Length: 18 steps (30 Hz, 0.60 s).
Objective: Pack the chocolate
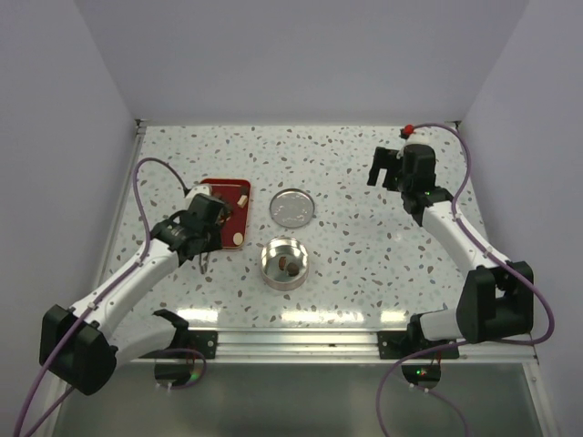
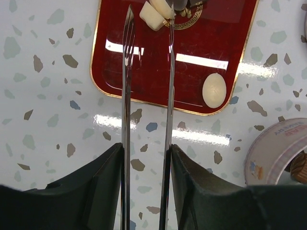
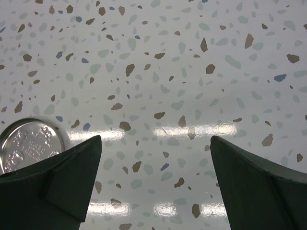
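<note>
Looking down the left wrist camera, I see my left pincer [image 2: 149,18] with its thin blades apart over the red tray [image 2: 144,72]. A pale chocolate chunk [image 2: 152,17] lies between the tips, unpinched. Another pale oval piece [image 2: 214,90] sits near the tray's corner. Brown pieces [image 1: 290,267] are already inside the open tin [image 1: 269,264], with its lid [image 1: 291,208] flat just beside it. My right pincer [image 3: 156,139] hangs spread wide over the speckled table [image 3: 192,72].

Desk [image 3: 192,72] glossy speckled terrazzo-look; tray [image 2: 211,52] glossy red lacquer, gold rim; tin [image 1: 267,262] and embossed lid [image 3: 29,146] bright polished metal; left fingers [image 2: 126,96] thin shiny metal blades in matt black plastic; pale chocolate [image 2: 214,90] smooth, satin.
</note>
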{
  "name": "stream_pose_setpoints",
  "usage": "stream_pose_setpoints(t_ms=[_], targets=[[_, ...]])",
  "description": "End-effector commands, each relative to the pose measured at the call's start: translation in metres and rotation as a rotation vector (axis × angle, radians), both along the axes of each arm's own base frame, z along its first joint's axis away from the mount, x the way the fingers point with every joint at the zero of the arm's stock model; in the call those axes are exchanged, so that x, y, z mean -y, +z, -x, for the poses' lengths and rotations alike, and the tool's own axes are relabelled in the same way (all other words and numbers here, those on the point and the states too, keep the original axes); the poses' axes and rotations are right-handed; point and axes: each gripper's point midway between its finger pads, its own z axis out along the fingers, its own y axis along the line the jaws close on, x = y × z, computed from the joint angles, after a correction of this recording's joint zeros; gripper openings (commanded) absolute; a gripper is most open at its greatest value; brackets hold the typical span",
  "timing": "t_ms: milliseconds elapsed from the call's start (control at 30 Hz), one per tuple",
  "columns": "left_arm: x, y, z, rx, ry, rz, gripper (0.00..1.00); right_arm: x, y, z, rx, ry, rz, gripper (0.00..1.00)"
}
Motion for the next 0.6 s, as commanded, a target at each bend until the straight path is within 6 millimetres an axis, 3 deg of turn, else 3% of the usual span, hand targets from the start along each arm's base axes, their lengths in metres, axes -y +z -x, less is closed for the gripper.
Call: stream_pose_setpoints(t_ms=[0, 567], targets=[[0.001, 0.000, -0.013, 0.038, -0.008, 0.016, 0.48, -0.001, 0.023, -0.011, 0.060, 0.000, -0.017, 0.99], [-0.004, -0.017, -0.021, 0.022, -0.016, 0.024, 0.47, 0.000, 0.019, -0.011, 0.044, 0.000, -0.005, 0.99]])
